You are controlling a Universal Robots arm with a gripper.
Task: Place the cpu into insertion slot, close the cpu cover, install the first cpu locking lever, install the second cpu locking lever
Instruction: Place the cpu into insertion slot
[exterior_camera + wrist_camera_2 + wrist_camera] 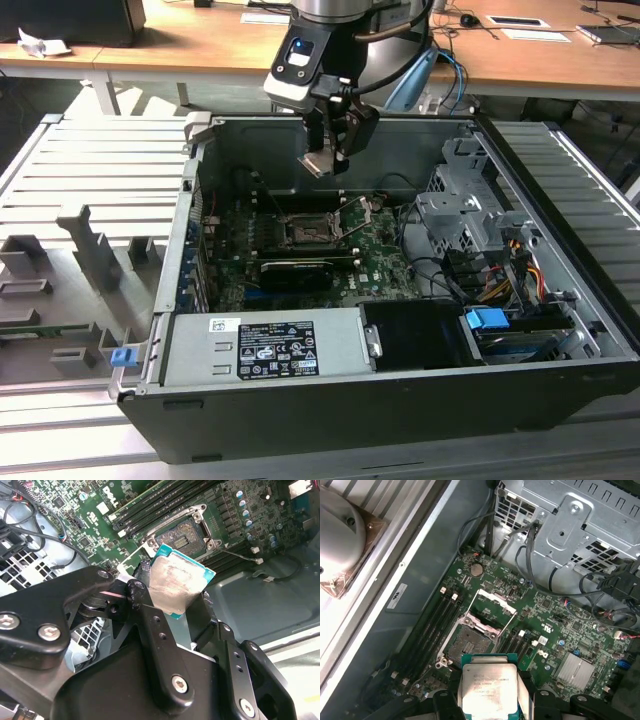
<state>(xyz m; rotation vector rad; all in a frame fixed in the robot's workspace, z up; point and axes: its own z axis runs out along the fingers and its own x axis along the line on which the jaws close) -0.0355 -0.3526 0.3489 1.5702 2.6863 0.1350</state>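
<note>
The jaws are closed narrowly on the cpu (320, 162), pinching its opposite edges, so the chip's dull silver face shows between the black fingers in both wrist views (177, 585) (489, 687). In the exterior view the chip hangs tilted in the upper middle of the frame, in the air above the open computer case (300, 420) and apart from everything inside it. Below it, near the middle of the frame, lies the insertion slot (308, 232), a square black socket on the green motherboard (380, 255); nothing sits in the socket in either wrist view (186, 537) (468, 640). The cpu cover (496, 600) stands swung up off the socket, its window showing the board behind it. Just beside the socket run the long memory slots (150, 510). Toward the lower part of the exterior view, near the socket, a long black card (295, 270) lies across the board. In the lower middle of the frame a grey power supply (265, 345) with a white-edged label lies along the case's front wall. On the exterior view's right a perforated metal drive cage (465, 215) holds bundled cables and a blue tab (488, 320). The case rests on a slatted grey surface (90, 170).
</note>
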